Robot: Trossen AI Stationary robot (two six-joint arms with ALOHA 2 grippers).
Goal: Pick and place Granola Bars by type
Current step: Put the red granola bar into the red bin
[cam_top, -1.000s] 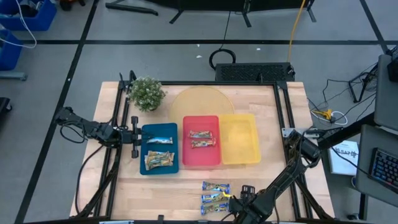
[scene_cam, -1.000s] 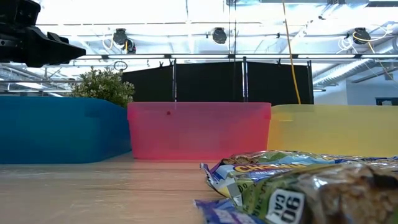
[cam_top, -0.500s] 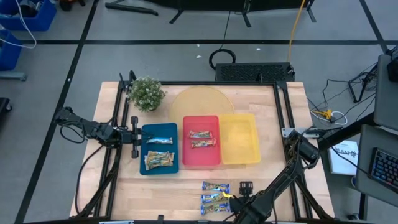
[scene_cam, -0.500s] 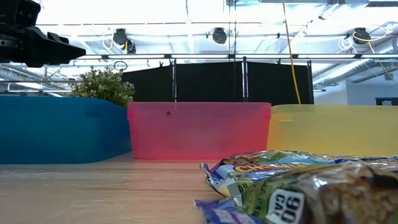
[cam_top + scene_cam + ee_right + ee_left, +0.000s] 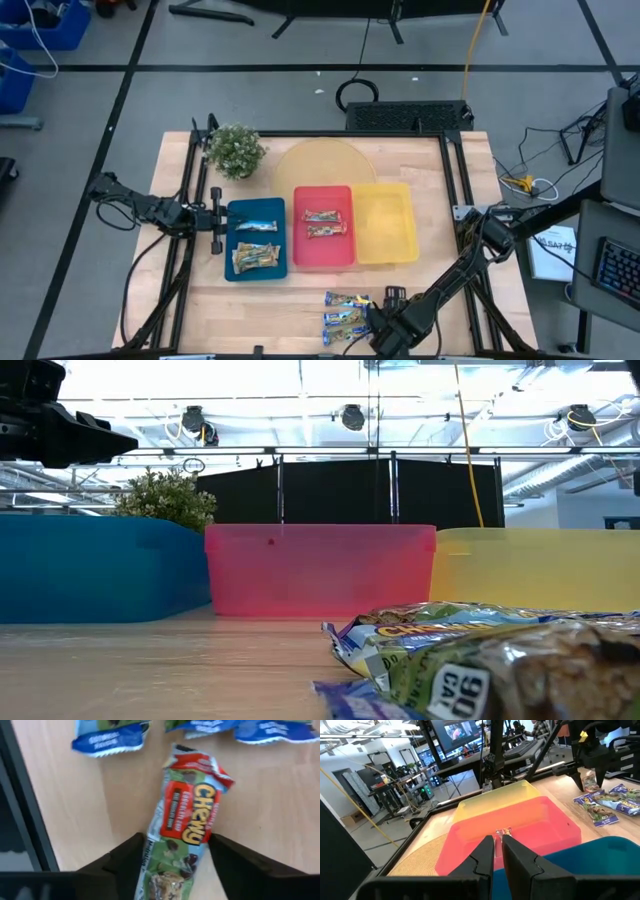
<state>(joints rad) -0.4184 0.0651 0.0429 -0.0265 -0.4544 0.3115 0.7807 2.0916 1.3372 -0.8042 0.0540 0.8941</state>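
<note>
Right gripper [image 5: 385, 325]: low at the near edge of the table [image 5: 440, 190], beside the loose bars, fingers [image 5: 125, 860] about half open.
Bar at the jaws: a red-and-green bar [image 5: 182, 840] lies flat on the wood between the two fingers, its near end in the gap, the far end reaching out past the tips; whether the fingers touch its wrapper cannot be told, and nothing is clamped.
Left gripper [image 5: 217, 222]: hangs by the outer side of the blue tray [image 5: 232, 268], its two fingers [image 5: 482, 857] drawn together with only a thin slit between, carrying nothing.
Loose bars on the table: three blue-wrapped bars [image 5: 347, 300] show clearly in the high view near the front edge, just beside the right gripper; the right wrist view shows blue wrapper ends [image 5: 110, 737] beyond the red-and-green bar, their exact count unclear.
Blue tray contents: one blue bar [image 5: 256, 226] at the far end and several tan-and-green bars [image 5: 255, 258] close together at the near end.
Red tray [image 5: 324, 258] contents: two red-and-green bars [image 5: 323, 223], one behind the other.
Yellow tray [image 5: 385, 226]: stands just beside the red tray.
Trays: three in a row, blue, red, yellow.
Other: one potted plant [image 5: 236, 150] at the far left corner, one round mat [image 5: 320, 165] behind the trays.
</note>
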